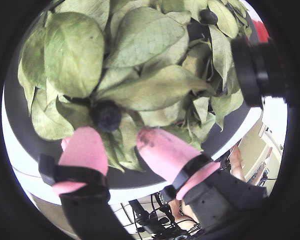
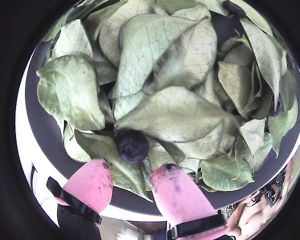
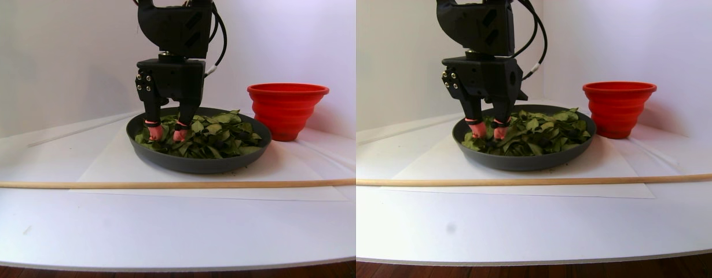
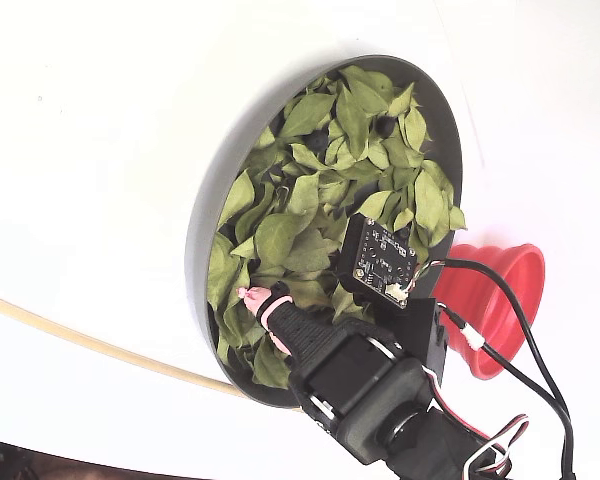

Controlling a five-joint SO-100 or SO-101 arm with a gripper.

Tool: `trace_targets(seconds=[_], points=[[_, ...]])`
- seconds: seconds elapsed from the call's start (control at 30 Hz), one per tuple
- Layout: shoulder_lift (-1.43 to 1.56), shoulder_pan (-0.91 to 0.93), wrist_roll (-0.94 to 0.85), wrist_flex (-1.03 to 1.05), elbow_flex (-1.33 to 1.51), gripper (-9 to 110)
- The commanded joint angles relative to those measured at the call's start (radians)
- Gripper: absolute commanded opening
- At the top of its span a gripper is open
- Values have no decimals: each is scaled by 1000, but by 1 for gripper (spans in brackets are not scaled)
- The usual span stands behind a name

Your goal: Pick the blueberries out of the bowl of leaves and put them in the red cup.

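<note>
A dark blueberry lies among the light green leaves near the rim of the dark grey bowl. My gripper is open, its pink fingertips down on the leaves. The berry sits just beyond the gap, touching neither finger. Another blueberry shows farther across the bowl. The red cup stands upright just outside the bowl, to its right in the stereo pair view. In the fixed view only one pink finger shows.
A long thin wooden stick lies across the white table in front of the bowl. A white sheet lies under the bowl. A small circuit board and cables ride on my arm above the leaves.
</note>
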Motion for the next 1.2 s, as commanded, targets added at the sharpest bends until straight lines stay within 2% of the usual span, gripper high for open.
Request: trace_targets(seconds=[0.0,0.8,1.17], points=[[5,-5,6,-23,-38,14],[-77,21,-40,-66,-91,15],[-8,12,-29,3,-94,15]])
